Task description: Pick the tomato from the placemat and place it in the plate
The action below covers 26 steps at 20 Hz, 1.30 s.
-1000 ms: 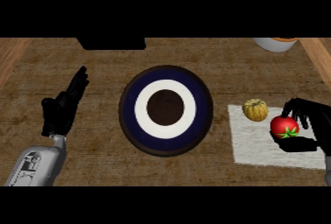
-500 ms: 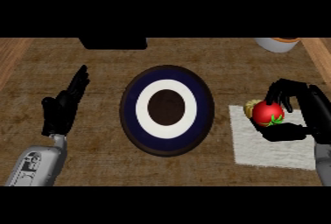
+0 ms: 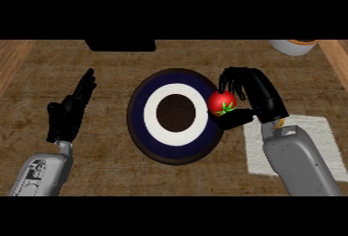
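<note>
Grey forearm of the right arm (image 3: 296,163) comes in from the lower right and covers much of the white placemat (image 3: 325,138) beneath it; only the mat's right part and a strip along its left edge show. One mat, whatever else lies on it is hidden by the arm. Right hand (image 3: 257,99) is curled round the red tomato (image 3: 222,102), fingers over the top, thumb below it. One tomato, green stem facing the camera, off the mat, held over the right rim of the plate (image 3: 175,115). One plate, centre of the brown wooden counter surface (image 3: 108,175): dark blue outer ring, white ring, dark brown middle. Nothing lies between tomato and plate. Left hand (image 3: 68,113) sits at the left, well apart from the plate, fingers straight and pointing up, holding nothing. Far edge: one black block (image 3: 120,44) at top centre, and one white bowl-like vessel (image 3: 293,46) at top right, cut by the edge.
</note>
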Tool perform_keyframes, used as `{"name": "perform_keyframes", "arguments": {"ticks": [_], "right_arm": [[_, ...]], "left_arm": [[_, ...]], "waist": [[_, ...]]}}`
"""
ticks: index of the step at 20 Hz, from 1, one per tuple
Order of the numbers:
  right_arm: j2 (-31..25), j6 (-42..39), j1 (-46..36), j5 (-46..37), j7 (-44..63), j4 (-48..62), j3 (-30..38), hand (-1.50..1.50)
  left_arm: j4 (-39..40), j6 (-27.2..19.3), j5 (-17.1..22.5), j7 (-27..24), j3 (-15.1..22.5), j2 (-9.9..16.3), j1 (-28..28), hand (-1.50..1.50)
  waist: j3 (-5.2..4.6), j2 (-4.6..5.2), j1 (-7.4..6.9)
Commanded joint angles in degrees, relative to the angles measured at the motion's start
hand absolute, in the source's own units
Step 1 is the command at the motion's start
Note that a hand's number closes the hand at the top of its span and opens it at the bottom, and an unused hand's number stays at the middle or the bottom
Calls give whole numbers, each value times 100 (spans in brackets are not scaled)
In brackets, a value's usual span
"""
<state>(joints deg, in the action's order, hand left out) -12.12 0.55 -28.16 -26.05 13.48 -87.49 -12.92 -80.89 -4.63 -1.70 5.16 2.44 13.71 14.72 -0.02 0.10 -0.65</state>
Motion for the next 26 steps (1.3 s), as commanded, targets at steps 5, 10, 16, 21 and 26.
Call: {"name": "perform_keyframes", "arguments": {"ticks": [5, 10, 16, 21, 26], "right_arm": [[897, 336, -1175, -1240, 395, 1828, -692, 150], [1196, 1076, -1522, -748, 609, 3258, -934, 150], [1208, 1782, -1738, 680, -80, 4254, -1431, -150], [1210, 2151, -1667, 1762, -766, 4240, -1639, -150], [1211, 2482, -1668, 2487, -1003, 3611, -843, -150]], "left_arm": [[-43, 84, -54, 112, -3, -50, 37, 0], [-61, 143, -56, 209, -47, -35, 122, 0], [86, -17, -205, 110, 15, -282, 233, 0], [40, 235, -114, -65, -82, -126, 67, 0], [87, -49, -391, -124, 102, -360, 5, 0]], "waist": [[0, 9, -42], [3, 30, -124], [6, 45, -170], [8, 46, -224], [7, 13, -74]]}}
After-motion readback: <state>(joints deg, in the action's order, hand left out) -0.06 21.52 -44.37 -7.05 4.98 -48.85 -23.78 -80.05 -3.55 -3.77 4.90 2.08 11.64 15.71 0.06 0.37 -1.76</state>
